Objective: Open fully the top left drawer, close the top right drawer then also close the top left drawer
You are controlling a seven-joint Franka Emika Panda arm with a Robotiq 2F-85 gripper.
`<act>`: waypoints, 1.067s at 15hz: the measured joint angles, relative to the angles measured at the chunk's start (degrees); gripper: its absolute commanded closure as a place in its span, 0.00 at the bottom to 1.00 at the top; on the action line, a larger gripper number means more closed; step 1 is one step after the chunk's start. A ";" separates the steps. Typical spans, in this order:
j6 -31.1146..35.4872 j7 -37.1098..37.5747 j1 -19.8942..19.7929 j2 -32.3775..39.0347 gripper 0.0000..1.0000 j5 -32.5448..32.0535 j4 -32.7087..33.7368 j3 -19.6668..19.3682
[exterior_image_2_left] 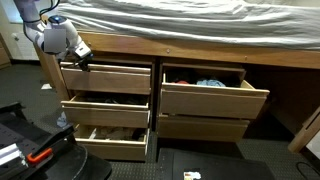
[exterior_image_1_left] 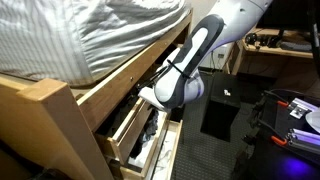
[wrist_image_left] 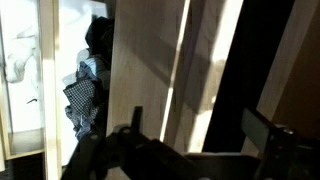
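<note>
The top left drawer (exterior_image_2_left: 110, 80) is pale wood and stands partly pulled out under the bed. My gripper (exterior_image_2_left: 82, 60) is at its upper left corner, above the drawer front. In an exterior view the gripper (exterior_image_1_left: 145, 97) reaches down to that drawer's edge (exterior_image_1_left: 118, 92). In the wrist view the fingers (wrist_image_left: 200, 140) are spread wide over the pale wood panel (wrist_image_left: 150, 70), with black clothing (wrist_image_left: 98, 35) beside it. The top right drawer (exterior_image_2_left: 215, 100) is pulled out, with blue and reddish items inside.
Two lower left drawers (exterior_image_2_left: 108, 110) (exterior_image_2_left: 115, 145) are pulled out further, with white and patterned fabric (exterior_image_1_left: 146, 140) in one. The striped mattress (exterior_image_2_left: 190, 15) rests inside the frame. A black box (exterior_image_1_left: 225, 105) stands on the floor, and equipment (exterior_image_2_left: 25, 140) sits at the lower left.
</note>
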 measured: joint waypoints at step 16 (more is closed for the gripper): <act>-7.72 -2.65 8.83 -7.96 0.00 4.05 -17.07 -15.13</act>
